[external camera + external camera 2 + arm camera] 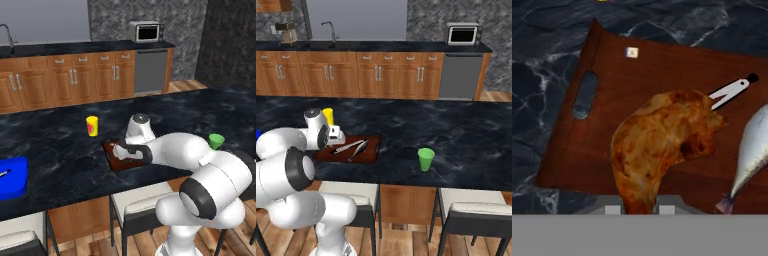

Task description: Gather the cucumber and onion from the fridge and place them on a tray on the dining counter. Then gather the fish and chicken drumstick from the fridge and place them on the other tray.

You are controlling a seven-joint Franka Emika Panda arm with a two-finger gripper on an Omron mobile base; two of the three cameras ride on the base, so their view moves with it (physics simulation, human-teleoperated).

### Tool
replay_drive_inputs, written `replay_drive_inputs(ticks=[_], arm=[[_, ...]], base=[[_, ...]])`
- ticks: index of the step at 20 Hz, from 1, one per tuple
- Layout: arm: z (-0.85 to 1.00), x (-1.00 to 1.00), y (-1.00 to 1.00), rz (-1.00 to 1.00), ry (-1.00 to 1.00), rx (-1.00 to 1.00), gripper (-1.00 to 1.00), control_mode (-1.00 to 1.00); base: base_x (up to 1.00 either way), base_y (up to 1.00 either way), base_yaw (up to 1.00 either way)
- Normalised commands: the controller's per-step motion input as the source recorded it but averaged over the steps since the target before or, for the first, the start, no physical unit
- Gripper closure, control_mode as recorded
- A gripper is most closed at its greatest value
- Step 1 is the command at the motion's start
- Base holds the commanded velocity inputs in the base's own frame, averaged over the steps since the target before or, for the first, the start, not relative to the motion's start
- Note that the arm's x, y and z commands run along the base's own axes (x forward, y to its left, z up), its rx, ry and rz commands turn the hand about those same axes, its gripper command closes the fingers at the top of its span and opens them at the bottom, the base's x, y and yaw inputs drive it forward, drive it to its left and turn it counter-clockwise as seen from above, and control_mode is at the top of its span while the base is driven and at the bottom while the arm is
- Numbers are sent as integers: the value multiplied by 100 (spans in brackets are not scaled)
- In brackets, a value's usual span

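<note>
One pincer (639, 207) (clamping chicken drumstick (662, 145)) low over other tray (587, 150).

Rear wall: grey patterned tile (431, 15) beside a plain pale panel (356, 20). Below it, wooden cupboards (376, 75), sink tap (331, 27), toaster oven (463, 34), grey dishwasher (458, 75). Plank floor (406, 235); padded stools (476, 212)
</note>
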Motion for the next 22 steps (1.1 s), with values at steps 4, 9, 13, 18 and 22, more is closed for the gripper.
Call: replay_drive_inputs(ticks=[4, 9, 13, 18, 22], arm=[[-40, 23, 6, 0, 0, 0, 100, -100], [-38, 21, 5, 0, 2, 0, 100, -100], [-38, 23, 7, 0, 3, 0, 100, -100], [-36, 19, 5, 0, 3, 0, -100, -100], [-19, 10, 0, 0, 0, 0, -100, -100]], base=[[0, 0, 0], [0, 0, 0], [0, 0, 0], [0, 0, 0], [0, 0, 0]])
